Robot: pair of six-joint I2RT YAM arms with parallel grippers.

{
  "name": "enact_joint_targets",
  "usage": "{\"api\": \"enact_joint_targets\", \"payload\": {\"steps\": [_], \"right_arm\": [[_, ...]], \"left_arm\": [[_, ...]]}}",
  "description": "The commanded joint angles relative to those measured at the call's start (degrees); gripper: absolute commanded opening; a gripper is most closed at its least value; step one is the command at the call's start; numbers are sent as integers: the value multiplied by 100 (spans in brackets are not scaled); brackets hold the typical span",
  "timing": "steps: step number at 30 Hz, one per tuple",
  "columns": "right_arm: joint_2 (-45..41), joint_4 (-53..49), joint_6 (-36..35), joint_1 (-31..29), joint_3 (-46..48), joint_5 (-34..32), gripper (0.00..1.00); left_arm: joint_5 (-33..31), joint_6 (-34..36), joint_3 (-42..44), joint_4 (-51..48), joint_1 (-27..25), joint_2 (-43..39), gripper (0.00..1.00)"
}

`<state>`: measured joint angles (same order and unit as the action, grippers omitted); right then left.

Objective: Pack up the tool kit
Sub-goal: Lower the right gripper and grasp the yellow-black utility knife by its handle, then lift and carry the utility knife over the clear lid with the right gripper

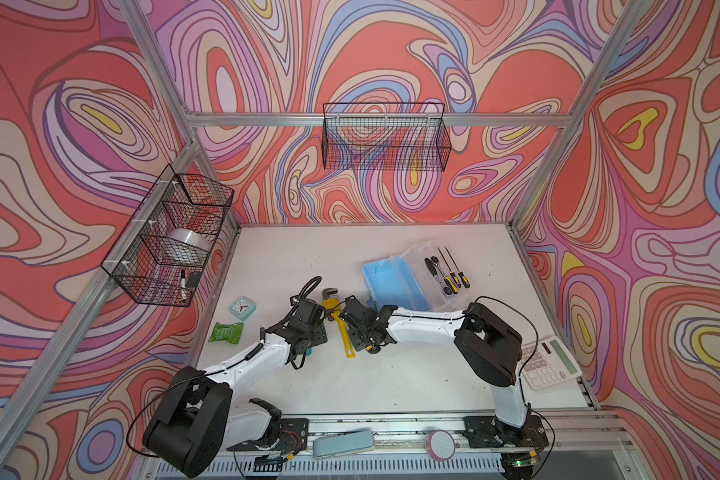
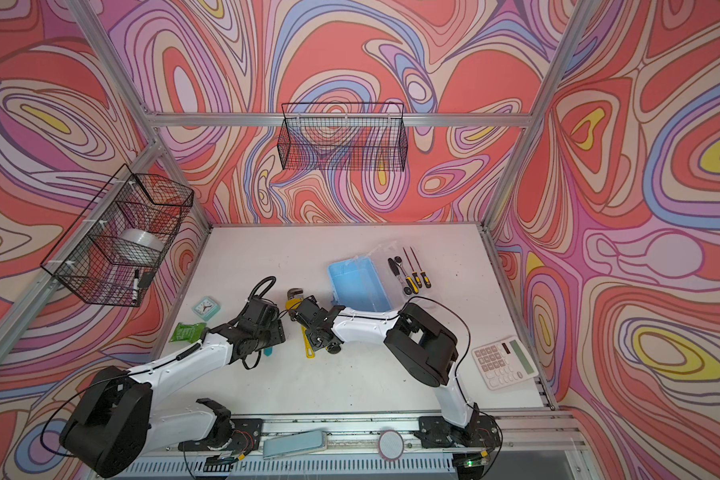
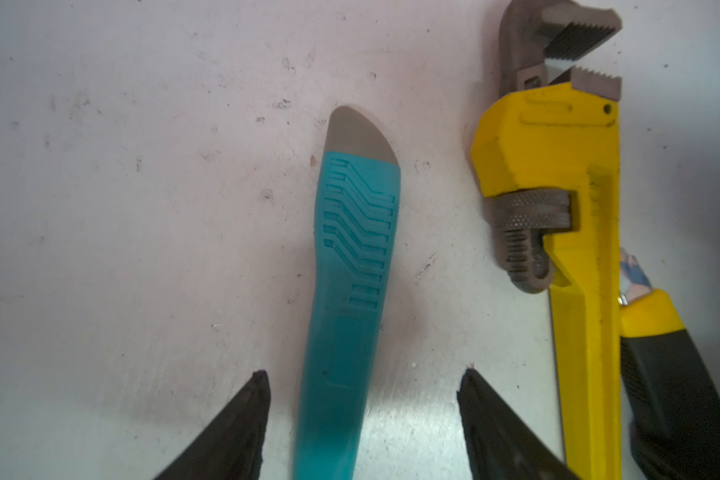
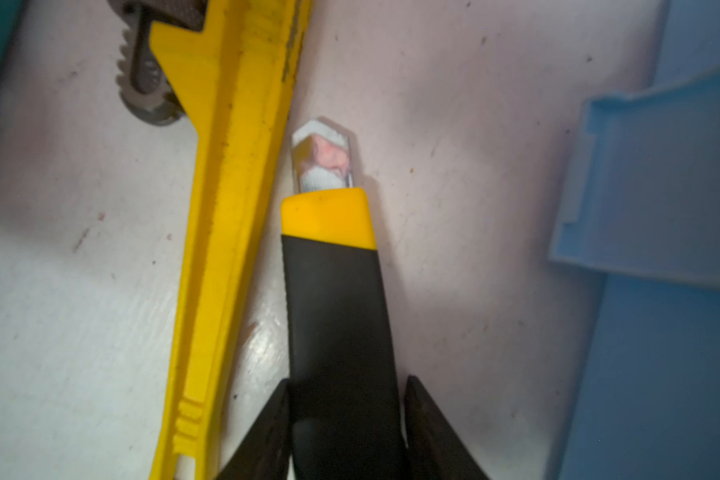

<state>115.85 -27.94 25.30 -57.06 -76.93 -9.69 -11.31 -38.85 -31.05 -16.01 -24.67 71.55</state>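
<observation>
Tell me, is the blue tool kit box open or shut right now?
Open. The tool kit shows its bare blue inside, and its clear lid lies flipped back beside it.

No text, label or number can be read anywhere.

Both top views look down from high above the near edge, facing the back wall, far enough to take in the whole surface [image 1: 391, 382], both arms and the wall baskets. They share nearly the same scene, shifted slightly sideways: the wrench [image 1: 341, 322] sits near centre in the top left view, further left in the top right one.

The left wrist view looks close down past the left gripper [image 3: 364, 415], whose tips show at the lower edge, onto a teal handle [image 3: 352, 266] with the wrench [image 3: 558, 174] at right. The right wrist view, equally close, looks past the right gripper [image 4: 346, 419]; it shares that wrench [image 4: 225, 208], at left.
</observation>
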Motion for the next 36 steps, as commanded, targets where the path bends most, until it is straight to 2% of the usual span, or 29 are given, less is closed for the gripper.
{"api": "enact_joint_targets", "payload": {"steps": [1,4,14,24,29,36], "right_arm": [[45,-76,-17,124,308,296,40],[-65,31,-40,144,340,370,34],[-825,175,-119,209,347,391,23],[-1617,-162,-491,424,93,192,20],[-2066,-404,-875,955,112,-79,20],[-2435,-479,-1589,1992,252,-179,20]], "left_arm": [[19,-88,94,45,40,-58,73],[-2,-89,94,45,41,-95,73],[-6,-79,96,45,41,-110,73],[-46,-71,99,45,47,-216,74],[-51,12,31,21,46,-84,73],[-178,19,-24,45,49,-43,73]]}}
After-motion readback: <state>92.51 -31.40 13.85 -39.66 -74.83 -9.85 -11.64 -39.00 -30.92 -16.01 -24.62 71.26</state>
